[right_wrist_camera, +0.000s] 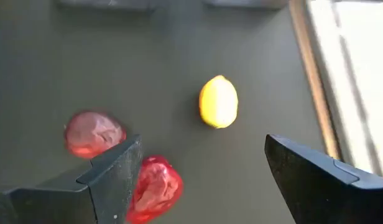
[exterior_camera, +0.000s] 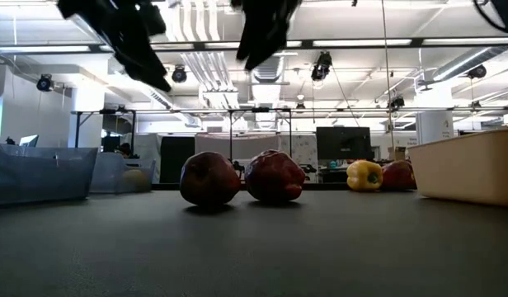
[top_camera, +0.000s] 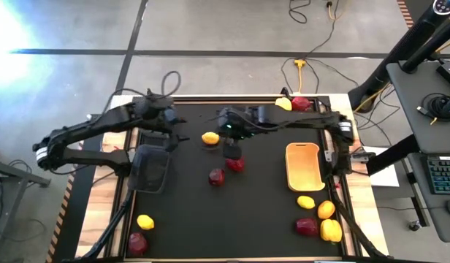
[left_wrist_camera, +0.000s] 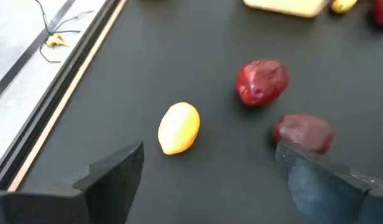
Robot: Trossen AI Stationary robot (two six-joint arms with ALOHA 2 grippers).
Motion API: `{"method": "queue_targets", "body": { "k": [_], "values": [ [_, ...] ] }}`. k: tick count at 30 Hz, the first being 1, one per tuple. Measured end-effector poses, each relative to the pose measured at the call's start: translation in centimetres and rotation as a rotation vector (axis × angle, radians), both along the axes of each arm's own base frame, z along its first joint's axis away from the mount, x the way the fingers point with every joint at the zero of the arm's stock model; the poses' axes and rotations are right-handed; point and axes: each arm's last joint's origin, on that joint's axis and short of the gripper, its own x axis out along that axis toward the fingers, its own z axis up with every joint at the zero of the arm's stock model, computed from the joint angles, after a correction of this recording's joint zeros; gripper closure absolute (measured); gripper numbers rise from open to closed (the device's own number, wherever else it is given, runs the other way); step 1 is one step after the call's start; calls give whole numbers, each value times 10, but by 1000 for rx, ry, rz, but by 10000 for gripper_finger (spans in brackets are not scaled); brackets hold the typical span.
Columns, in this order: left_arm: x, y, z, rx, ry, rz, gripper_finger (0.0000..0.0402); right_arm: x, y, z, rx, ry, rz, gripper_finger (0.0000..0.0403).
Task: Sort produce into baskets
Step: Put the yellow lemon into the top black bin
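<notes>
A yellow lemon (top_camera: 210, 137) lies on the black table at the far middle, with two dark red pieces (top_camera: 235, 164) (top_camera: 216, 176) just nearer. My left gripper (top_camera: 175, 136) hovers open left of the lemon (left_wrist_camera: 179, 127), which lies ahead of its fingers (left_wrist_camera: 210, 149). My right gripper (top_camera: 231, 148) hovers open above the right-hand red piece (right_wrist_camera: 155, 188), with the lemon (right_wrist_camera: 218, 101) beyond it. Both grippers are empty. In the low view both red pieces (exterior_camera: 209, 179) (exterior_camera: 275, 176) rest on the table under the raised arms.
A see-through grey plastic basket (top_camera: 152, 166) stands at the left and an orange-tan basket (top_camera: 305, 166) at the right. Several pieces lie at the near right (top_camera: 320, 218), two at the near left (top_camera: 141, 232), and a yellow and a red one at the far edge (top_camera: 292, 104).
</notes>
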Motion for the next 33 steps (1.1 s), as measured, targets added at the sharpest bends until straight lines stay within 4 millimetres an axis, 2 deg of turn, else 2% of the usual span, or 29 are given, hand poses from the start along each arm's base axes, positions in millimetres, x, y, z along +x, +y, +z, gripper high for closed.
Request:
{"method": "queue_targets", "body": {
  "k": [3,6,9,16,20,24,29,33],
  "values": [
    [18,8,-13,14,31,-43,43,-22,20,25,-24,-69,-91,76],
    [35,16,-26,19,50,-69,44,-44,37,41,-39,-132,-157,76],
    [52,24,-43,18,71,-91,49,-63,52,46,-65,-170,-236,76],
    [78,36,-80,46,155,-142,58,-101,74,40,-35,-236,-377,76],
    [90,38,-97,53,209,-181,58,-110,81,27,-13,-226,-416,76],
    [102,45,-115,80,219,-146,58,-114,82,20,-1,-205,-442,76],
    [109,50,-137,81,274,-77,61,-113,83,19,-1,-202,-441,76],
    [112,51,-151,52,317,-57,80,-114,83,20,-8,-199,-429,76]
  ]
}}
